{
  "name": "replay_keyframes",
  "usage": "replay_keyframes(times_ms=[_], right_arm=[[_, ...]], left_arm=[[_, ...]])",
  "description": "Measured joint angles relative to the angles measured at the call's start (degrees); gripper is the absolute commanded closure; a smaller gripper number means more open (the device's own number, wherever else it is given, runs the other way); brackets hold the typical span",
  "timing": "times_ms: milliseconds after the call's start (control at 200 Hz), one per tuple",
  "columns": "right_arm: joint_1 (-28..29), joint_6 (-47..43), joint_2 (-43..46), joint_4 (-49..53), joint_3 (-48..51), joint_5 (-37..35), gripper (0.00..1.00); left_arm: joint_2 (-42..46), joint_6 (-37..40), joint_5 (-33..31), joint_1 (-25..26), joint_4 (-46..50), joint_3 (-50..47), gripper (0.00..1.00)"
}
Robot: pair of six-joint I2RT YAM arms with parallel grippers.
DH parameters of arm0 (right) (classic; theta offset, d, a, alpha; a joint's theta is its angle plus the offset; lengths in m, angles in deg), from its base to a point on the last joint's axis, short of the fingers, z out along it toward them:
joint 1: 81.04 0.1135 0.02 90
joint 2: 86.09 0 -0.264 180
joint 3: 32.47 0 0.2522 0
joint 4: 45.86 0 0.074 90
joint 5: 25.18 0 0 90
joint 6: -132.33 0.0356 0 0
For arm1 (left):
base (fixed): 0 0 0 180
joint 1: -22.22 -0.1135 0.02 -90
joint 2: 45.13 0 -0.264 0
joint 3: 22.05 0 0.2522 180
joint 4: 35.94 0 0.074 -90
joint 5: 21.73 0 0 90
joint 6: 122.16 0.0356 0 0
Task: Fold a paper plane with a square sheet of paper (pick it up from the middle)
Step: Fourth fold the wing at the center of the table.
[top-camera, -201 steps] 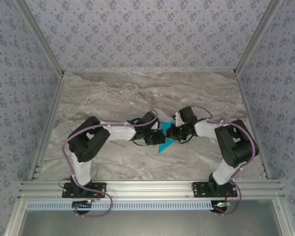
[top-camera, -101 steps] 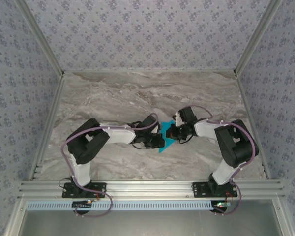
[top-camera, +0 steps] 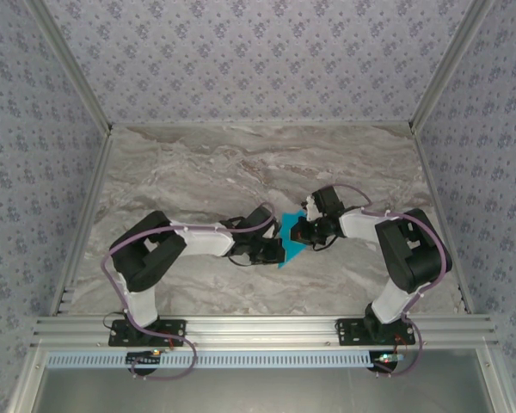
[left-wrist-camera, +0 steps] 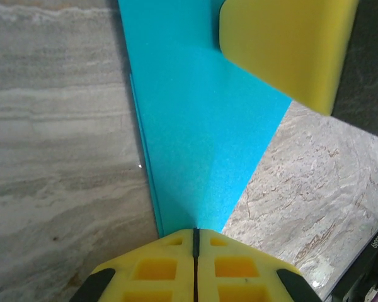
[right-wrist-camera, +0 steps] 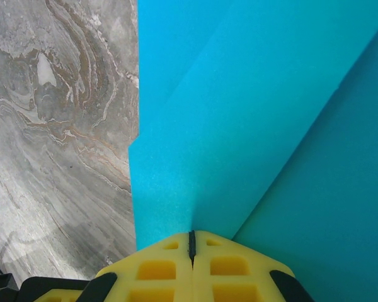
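Observation:
The cyan-blue square sheet of paper (top-camera: 290, 226) is folded into a layered, pointed shape and sits between both grippers at the table's middle. My left gripper (top-camera: 279, 250) is shut on its narrow near end. In the left wrist view the paper (left-wrist-camera: 201, 126) runs up from my closed jaws (left-wrist-camera: 195, 231) to a yellow finger of the right gripper (left-wrist-camera: 283, 44). My right gripper (top-camera: 300, 232) is shut on the other side. In the right wrist view its jaws (right-wrist-camera: 191, 234) pinch a folded edge of the paper (right-wrist-camera: 239, 119), with a second layer to the right.
The grey marbled table (top-camera: 198, 163) spreads open behind and to both sides of the grippers. Patterned walls and metal frame posts (top-camera: 77, 77) enclose it. Both arm bases stand on the near rail (top-camera: 258, 327).
My left gripper has shifted a little toward the near edge and pinched tighter on the paper's end. The right gripper and its hold are unchanged.

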Motion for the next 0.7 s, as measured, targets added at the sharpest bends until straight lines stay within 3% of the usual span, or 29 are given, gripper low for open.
replay_keyframes(times_ms=[470,700], right_arm=[[0.0,0.0,-0.2,0.4,-0.3,0.1,0.99],[0.0,1.1,-0.3,-0.1,-0.2,0.6,0.98]], left_arm=[[1.0,3.8,-0.1,1.0,3.5,0.0,0.96],[5.8,6.0,0.3,1.1,10.4,-2.6,0.96]])
